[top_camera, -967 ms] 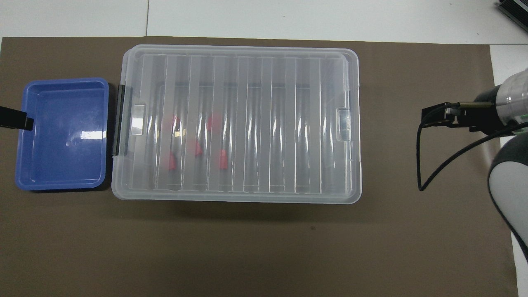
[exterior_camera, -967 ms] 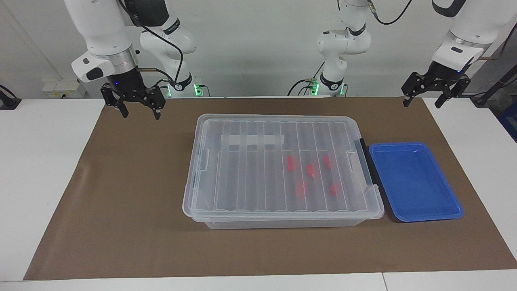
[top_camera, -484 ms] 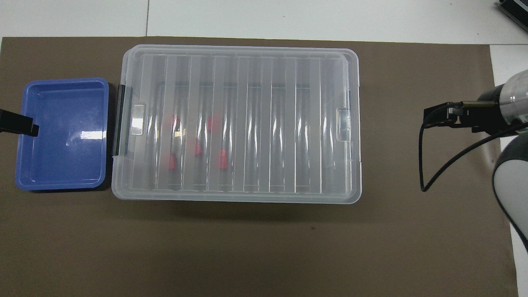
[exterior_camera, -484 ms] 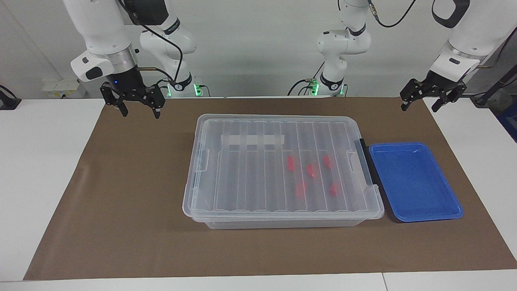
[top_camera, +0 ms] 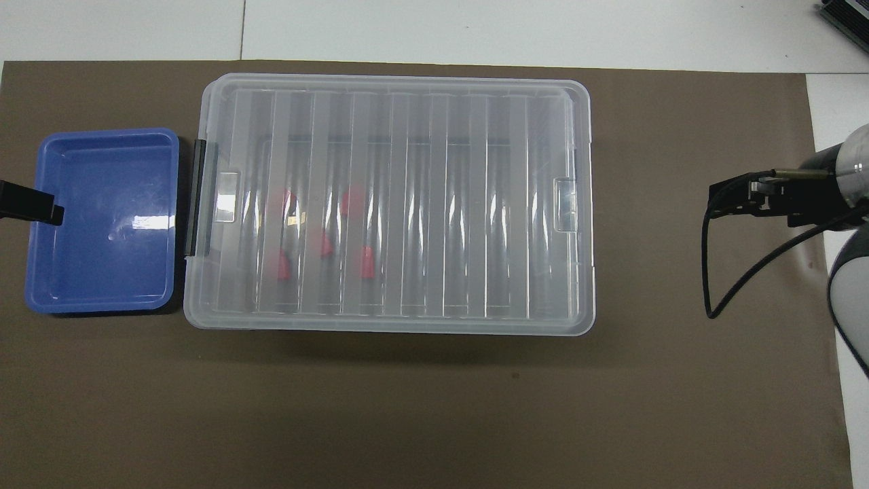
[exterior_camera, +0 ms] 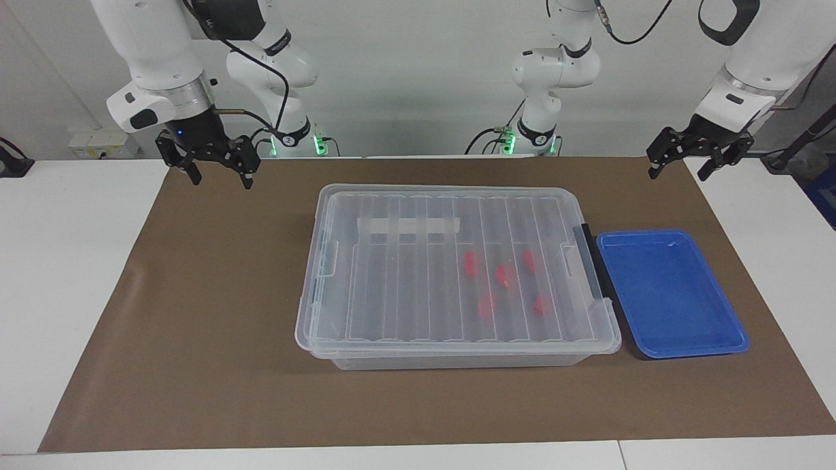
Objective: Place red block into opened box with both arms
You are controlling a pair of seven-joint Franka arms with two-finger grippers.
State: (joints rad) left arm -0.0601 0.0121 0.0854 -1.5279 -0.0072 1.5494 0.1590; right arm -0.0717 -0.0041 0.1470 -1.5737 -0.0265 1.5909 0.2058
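— Where are the red blocks point(exterior_camera: 501, 275) right now?

— All five sit inside the box point(exterior_camera: 450, 339), on its floor, clustered toward the left arm's end. I see them through the ribbed clear lid point(exterior_camera: 392, 274), which lies flat on top of the box.

— And the box itself?

— In the middle of the brown mat point(exterior_camera: 196, 326). A black clip handle point(exterior_camera: 593, 261) is on the end toward the left arm, and a white tape strip point(exterior_camera: 409, 226) shows on the part of the box nearer the robots.

— Anything beside it?

— A shallow blue tray point(exterior_camera: 673, 346), just beside the handle end, with nothing in it.

— What are the arms doing?

— Both are up in the air, away from the box. The right gripper point(exterior_camera: 216, 175) hangs over the mat near the middle of its edge at the right arm's end, fingers spread apart and holding nothing. The left gripper point(exterior_camera: 681, 168) hovers over the mat's edge at the left arm's end, its fingers also apart and empty.

— Is either touching the box or tray?

— No, each is well apart from both.
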